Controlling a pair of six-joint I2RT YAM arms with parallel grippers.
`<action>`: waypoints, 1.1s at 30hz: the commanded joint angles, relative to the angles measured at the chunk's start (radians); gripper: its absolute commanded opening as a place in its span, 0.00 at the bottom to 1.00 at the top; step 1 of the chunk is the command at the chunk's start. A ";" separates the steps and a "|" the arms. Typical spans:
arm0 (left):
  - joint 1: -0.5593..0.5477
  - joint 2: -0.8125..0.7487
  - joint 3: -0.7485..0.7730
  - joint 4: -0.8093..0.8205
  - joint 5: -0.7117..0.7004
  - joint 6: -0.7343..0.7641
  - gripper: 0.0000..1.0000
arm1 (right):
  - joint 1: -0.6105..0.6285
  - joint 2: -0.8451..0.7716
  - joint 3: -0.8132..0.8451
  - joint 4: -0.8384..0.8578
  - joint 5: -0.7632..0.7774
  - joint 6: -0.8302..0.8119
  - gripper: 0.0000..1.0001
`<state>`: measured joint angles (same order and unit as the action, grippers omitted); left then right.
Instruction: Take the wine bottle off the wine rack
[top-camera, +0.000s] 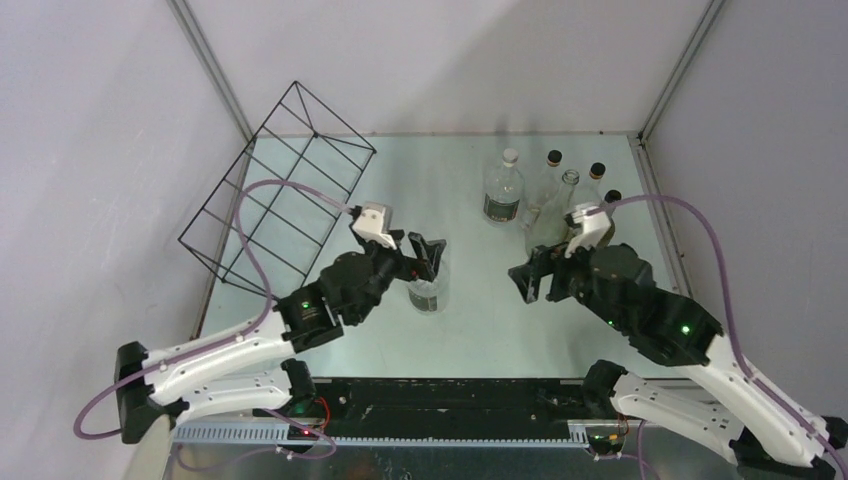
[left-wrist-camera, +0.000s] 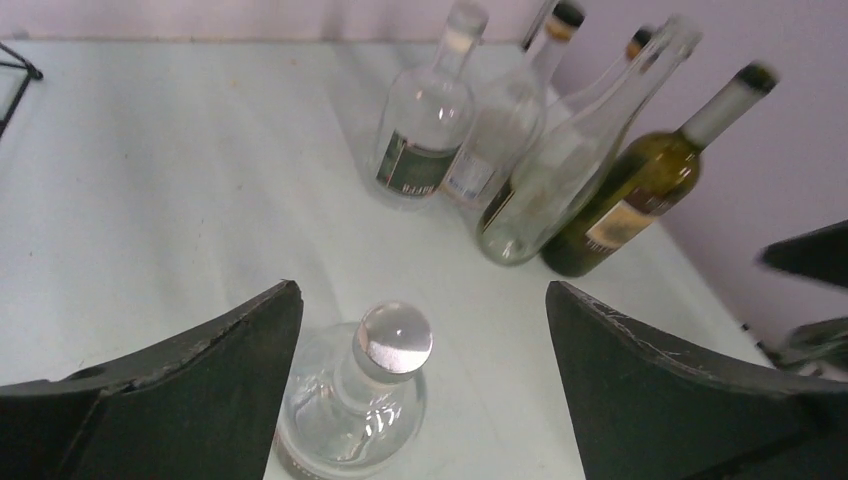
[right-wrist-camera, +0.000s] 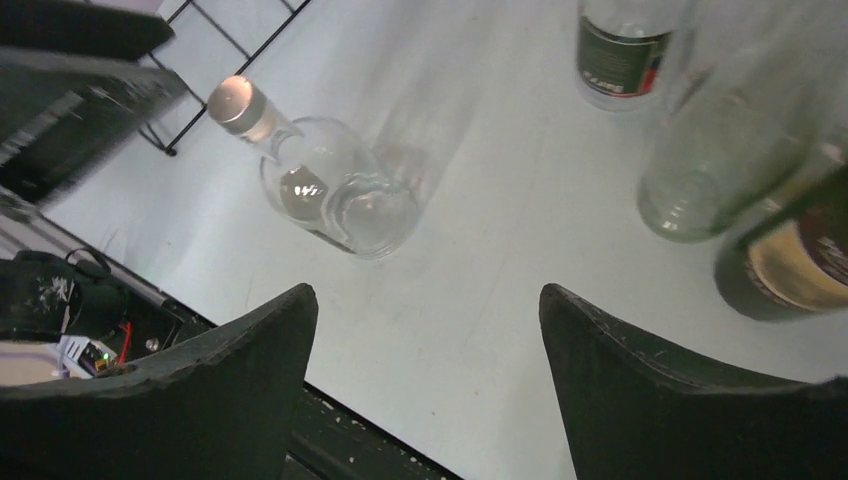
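Note:
The wine bottle, clear glass with a round silvery stopper, stands upright on the table, apart from the wine rack. That black wire rack sits tilted at the back left. My left gripper hovers over the bottle, open. In the left wrist view the bottle is just below and between the spread fingers of the left gripper, touching neither. My right gripper is open to the bottle's right with nothing in it. The right wrist view shows the right gripper over bare table and the bottle beyond.
Several bottles stand grouped at the back right, among them a clear one with a white cap and a dark green one. Grey walls close the table on three sides. A black rail runs along the near edge.

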<state>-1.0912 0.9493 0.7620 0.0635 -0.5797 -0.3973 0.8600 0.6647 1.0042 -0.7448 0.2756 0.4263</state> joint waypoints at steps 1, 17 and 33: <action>0.007 -0.100 0.066 -0.054 -0.002 0.009 1.00 | 0.067 0.090 -0.024 0.166 -0.023 -0.022 0.85; 0.520 -0.335 0.117 -0.554 0.302 0.033 1.00 | 0.246 0.516 -0.029 0.544 0.045 0.038 0.87; 0.530 -0.466 0.132 -0.790 0.144 0.176 1.00 | 0.216 0.688 -0.028 0.733 0.099 0.067 0.60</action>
<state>-0.5705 0.5152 0.8978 -0.6861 -0.3748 -0.2768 1.0924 1.3411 0.9730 -0.1093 0.3286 0.4828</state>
